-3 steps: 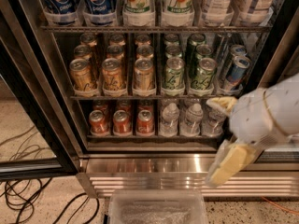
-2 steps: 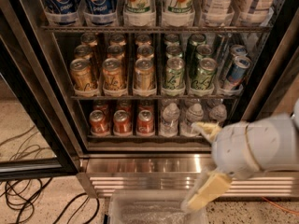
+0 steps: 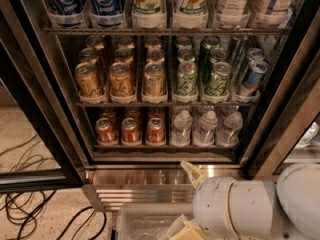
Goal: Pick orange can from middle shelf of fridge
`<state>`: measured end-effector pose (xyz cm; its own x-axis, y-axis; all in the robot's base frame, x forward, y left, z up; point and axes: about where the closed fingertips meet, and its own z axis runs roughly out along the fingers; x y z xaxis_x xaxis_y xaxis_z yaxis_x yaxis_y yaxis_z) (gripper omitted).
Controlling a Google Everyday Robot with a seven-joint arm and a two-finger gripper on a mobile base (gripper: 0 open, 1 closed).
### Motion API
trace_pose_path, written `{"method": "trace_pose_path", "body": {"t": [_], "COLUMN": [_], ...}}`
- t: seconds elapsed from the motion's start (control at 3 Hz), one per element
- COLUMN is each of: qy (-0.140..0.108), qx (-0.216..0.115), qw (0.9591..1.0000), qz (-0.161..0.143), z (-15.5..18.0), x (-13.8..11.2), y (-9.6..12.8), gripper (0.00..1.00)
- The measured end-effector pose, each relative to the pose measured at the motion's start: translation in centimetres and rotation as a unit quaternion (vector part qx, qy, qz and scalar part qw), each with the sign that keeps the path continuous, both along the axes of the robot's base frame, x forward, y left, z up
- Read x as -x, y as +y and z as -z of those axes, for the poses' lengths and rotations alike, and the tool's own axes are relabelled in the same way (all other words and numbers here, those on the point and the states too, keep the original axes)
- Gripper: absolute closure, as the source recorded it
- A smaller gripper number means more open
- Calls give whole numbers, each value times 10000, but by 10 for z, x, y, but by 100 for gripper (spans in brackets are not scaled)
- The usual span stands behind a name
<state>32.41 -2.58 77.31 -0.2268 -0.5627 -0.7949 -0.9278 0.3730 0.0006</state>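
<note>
The orange can (image 3: 154, 79) stands upright, lid up, on the middle shelf (image 3: 165, 104); my gripper (image 3: 187, 226) hangs low before the fridge (image 3: 150, 178); it is open and empty.

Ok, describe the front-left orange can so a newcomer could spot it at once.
Above the claw, which hangs low at the steel base of the fridge, find the middle shelf, under the bottles and over the red cans. The orange can is its front row's leftmost, orange-gold unlike the green cans further right.
</note>
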Motion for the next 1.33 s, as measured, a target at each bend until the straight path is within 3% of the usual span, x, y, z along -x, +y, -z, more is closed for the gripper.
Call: {"method": "trace_pose_path", "body": {"t": [0.33,0.67,1.0,1.33], "qy": [-413,-712,-929,-929], "qx": [-177,-298,-449,-450], "qw": [9979,9939,9905,9905], "qz": [465,782,911,912], "z": [-6,-16,-32,-32], "x": [-9,-36,-67,-67], "y": [25,47,73,73], "gripper": [0,0,0,0]}}
